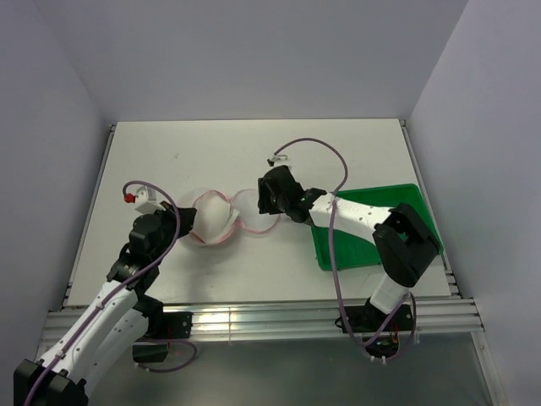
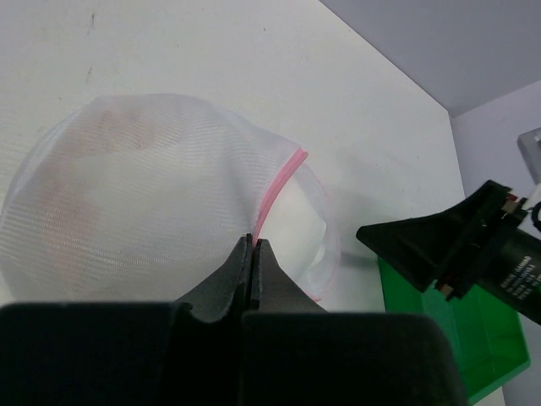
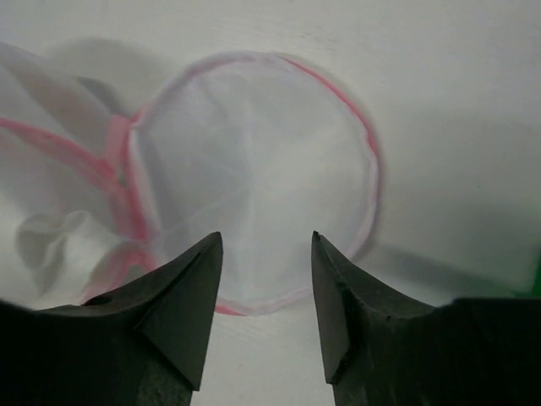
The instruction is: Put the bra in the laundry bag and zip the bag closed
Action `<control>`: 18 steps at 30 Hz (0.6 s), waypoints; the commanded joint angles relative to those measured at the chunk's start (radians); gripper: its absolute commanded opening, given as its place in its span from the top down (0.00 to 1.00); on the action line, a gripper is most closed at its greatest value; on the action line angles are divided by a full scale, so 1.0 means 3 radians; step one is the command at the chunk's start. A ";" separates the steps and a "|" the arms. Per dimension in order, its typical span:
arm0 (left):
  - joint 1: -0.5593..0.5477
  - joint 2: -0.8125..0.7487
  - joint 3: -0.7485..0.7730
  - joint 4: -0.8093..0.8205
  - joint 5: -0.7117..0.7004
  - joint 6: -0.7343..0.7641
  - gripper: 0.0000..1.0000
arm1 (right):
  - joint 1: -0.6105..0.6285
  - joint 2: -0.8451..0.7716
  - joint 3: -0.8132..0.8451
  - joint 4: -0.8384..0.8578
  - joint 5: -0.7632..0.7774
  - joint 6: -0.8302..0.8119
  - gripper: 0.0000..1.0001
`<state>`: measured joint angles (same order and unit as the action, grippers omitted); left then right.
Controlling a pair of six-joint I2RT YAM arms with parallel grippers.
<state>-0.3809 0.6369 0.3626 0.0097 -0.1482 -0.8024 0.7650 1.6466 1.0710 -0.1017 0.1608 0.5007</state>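
Bag (image 2: 127, 194) rim in left gripper (image 2: 254, 245), wrist-view

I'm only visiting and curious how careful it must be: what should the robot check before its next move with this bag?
1. Left gripper pinching the laundry bag's pink rim: ok.
2. Right gripper open over the bag's flat half: ok.
3. Bra inside: ok, a white bra shows in the open bag.
4. Bag zipped: not ok, halves lie apart.
5. Green tray clear of the bag: ok.
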 commanded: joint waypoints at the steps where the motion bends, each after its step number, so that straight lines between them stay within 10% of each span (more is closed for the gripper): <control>1: 0.0002 -0.0052 -0.0032 0.0019 -0.0033 0.0001 1.00 | 0.0001 0.0110 -0.0026 -0.0157 0.0536 0.0054 0.48; 9: 0.0002 -0.0088 -0.0104 0.0024 0.0003 0.0011 1.00 | -0.0034 0.0432 -0.0021 -0.0162 0.0742 0.0136 0.40; 18: 0.0002 -0.0052 -0.0114 0.0054 0.0039 0.0016 1.00 | -0.0157 0.0683 -0.0011 0.0088 0.0369 0.0228 0.52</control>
<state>-0.3809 0.6254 0.3309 -0.0025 -0.1471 -0.8024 0.7277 1.8393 1.0702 -0.1284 0.2913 0.5419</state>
